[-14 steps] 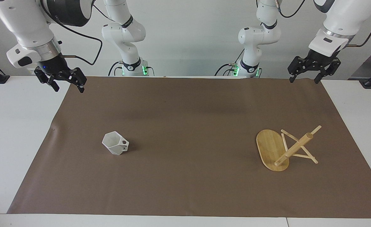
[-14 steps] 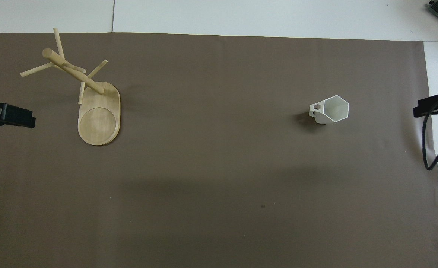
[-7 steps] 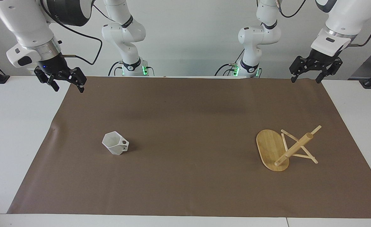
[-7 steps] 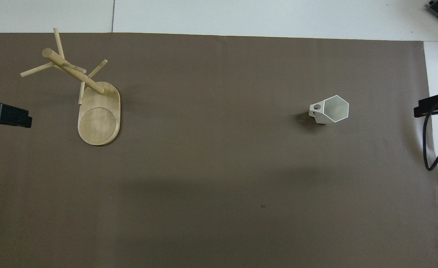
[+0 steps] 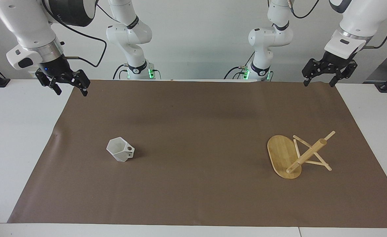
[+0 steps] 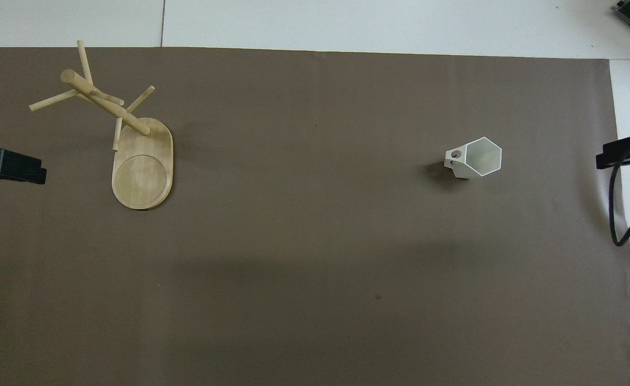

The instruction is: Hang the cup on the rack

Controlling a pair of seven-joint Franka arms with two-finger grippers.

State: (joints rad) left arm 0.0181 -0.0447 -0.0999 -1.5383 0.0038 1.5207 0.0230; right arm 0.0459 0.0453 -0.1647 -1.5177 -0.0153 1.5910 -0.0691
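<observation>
Cup (image 5: 120, 153) and rack (image 5: 297, 156) well apart on mat (image 5: 193, 108) — both end effectors agape, empty, over its left and right sides.

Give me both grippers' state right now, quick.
Left gripper: open, empty, raised over the brown mat's left side.
Right gripper: open, empty, raised over the mat's right side.

A white table (image 5: 19, 138) carries a brown mat (image 5: 200, 131); the cup (image 5: 120, 149) stands below the right gripper (image 5: 69, 91), the rack (image 5: 292, 157) below the left gripper (image 5: 319, 82).
</observation>
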